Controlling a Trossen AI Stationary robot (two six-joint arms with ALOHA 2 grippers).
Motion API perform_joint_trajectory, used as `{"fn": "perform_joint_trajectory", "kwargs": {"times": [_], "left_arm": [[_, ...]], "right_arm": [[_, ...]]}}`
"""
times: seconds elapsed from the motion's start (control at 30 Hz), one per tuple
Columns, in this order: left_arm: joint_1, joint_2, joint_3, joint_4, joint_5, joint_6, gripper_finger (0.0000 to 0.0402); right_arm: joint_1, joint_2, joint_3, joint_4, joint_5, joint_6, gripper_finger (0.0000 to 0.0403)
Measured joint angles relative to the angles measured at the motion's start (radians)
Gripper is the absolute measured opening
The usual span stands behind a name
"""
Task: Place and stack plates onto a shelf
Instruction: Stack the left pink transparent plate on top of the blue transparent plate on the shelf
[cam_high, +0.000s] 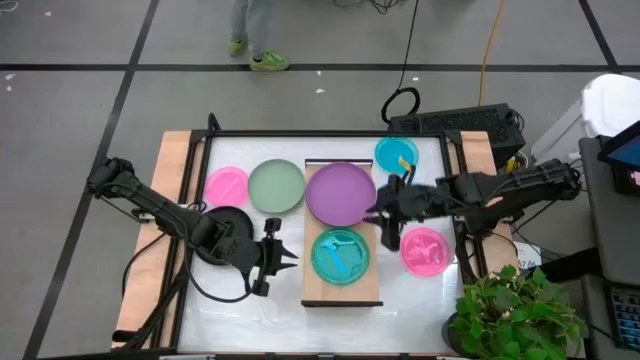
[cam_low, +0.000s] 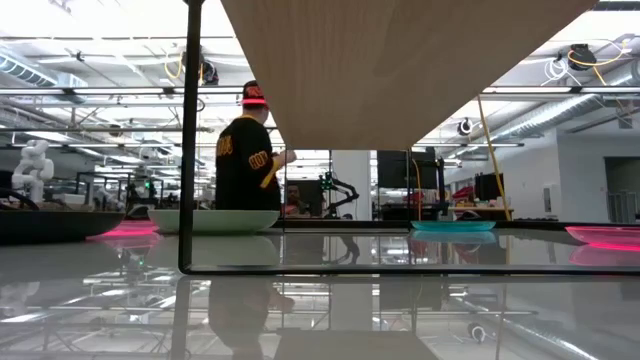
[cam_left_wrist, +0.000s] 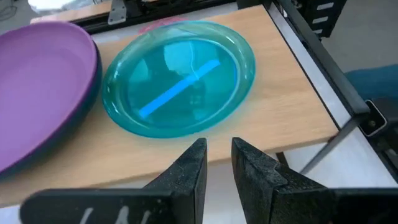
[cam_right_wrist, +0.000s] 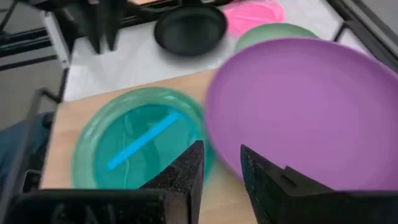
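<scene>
The shelf (cam_high: 343, 292) is a light-wood board in the middle of the table. A purple plate (cam_high: 340, 193) lies on its far part and a cyan plate (cam_high: 340, 255) on its near part. A sage-green plate (cam_high: 276, 186), a pink plate (cam_high: 226, 186) and a black plate (cam_high: 222, 236) rest on the white tabletop to the left. My left gripper (cam_left_wrist: 217, 155) hovers left of the shelf, open by a narrow gap, with nothing in it. My right gripper (cam_right_wrist: 222, 158) stands open just right of the purple plate's rim (cam_right_wrist: 214, 134), with nothing held.
A small cyan plate (cam_high: 396, 153) lies at the far right and a pink plate (cam_high: 425, 250) right of the shelf. A dark frame (cam_high: 300, 134) edges the table. A potted plant (cam_high: 515, 320) stands at the near right corner. A person (cam_low: 250, 160) stands beyond the table.
</scene>
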Motion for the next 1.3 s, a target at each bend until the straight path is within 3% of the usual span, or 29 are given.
{"fn": "perform_joint_trajectory", "kwargs": {"times": [0.2,0.33,0.57,0.9,1.3], "left_arm": [[-0.027,0.0,0.0,-0.095,-0.014,-0.071,0.0081],[-0.042,0.0,0.0,-0.203,-0.076,-0.144,0.0081],[-0.019,0.0,0.0,-0.501,-0.338,-0.415,0.0081],[0.14,0.0,-0.053,-0.727,-0.334,-0.637,0.0081],[0.416,0.0,-0.287,-0.722,-0.111,-0.73,0.0081]], "right_arm": [[0.157,0.001,0.0,0.0,0.113,0.015,0.0091],[0.243,0.0,0.0,0.001,0.192,0.012,0.0091],[0.356,0.0,0.0,-0.001,0.303,0.009,0.0091],[0.421,0.006,0.0,-0.007,0.329,0.013,0.0091],[0.427,0.006,-0.017,0.011,0.329,0.047,0.0091]]}}
